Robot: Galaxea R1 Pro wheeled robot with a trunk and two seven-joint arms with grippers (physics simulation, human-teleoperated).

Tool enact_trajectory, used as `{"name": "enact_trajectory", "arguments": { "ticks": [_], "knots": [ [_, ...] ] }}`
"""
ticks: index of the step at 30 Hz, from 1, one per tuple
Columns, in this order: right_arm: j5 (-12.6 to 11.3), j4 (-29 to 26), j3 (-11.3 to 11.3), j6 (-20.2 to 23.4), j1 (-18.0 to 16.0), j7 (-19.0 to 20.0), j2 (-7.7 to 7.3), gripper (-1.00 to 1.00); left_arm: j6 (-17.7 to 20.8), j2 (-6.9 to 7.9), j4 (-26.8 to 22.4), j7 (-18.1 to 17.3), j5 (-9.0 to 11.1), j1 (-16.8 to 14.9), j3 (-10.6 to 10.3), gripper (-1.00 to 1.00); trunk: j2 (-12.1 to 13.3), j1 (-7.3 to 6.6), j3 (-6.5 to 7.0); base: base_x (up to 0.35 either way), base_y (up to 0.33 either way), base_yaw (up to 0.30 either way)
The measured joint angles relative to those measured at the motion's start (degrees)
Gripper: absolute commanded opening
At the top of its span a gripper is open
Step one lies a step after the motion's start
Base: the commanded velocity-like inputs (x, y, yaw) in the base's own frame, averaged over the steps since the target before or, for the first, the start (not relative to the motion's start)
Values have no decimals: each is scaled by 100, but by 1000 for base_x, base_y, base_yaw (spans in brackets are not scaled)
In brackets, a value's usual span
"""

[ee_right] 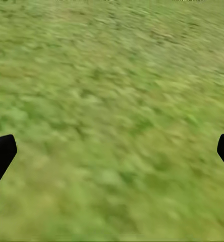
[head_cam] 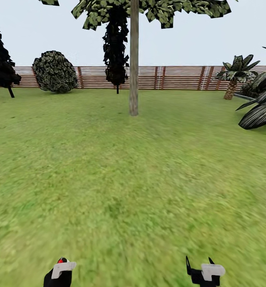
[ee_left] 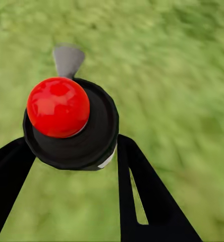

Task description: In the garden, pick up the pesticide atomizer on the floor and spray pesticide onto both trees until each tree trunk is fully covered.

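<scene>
- the pesticide atomizer (ee_left: 71,123) is gripped between the left gripper (ee_left: 74,151) jaws; spray could fall short of the far tree trunk (head_cam: 133,59).
- the right gripper (head_cam: 199,266) is held open, empty over the grass (head_cam: 133,179).

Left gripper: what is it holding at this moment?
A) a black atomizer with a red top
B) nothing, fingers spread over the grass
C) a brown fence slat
A: in the left wrist view the left gripper has its fingers around the atomizer.

No readable txt, labels, nos. or signs anywhere.
</scene>
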Motion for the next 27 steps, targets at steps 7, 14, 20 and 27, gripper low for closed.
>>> {"name": "enact_trajectory", "arguments": {
  "ticks": [7, 14, 20, 27],
  "knots": [
    [0, -2, 0, 0, 0, 0, 0, 100, -5, 0, 0, 1, 0, 1, 0, -100, 0, 0, 0, 339, 0, 0],
    [0, -1, 0, 0, 0, 0, 0, 100, -7, 0, 0, 1, 0, 0, 0, -100, 0, 0, 0, 339, 0, 0],
    [0, -2, 0, 0, 0, 0, 0, 100, -7, 0, 0, 1, 1, 0, 0, -100, 0, 0, 0, 339, 0, 0],
    [0, -2, 0, 0, 0, 0, 0, 100, -8, 0, -2, 3, 0, 0, 0, -100, 0, 0, 0, 339, 0, 0]
  ]
}}
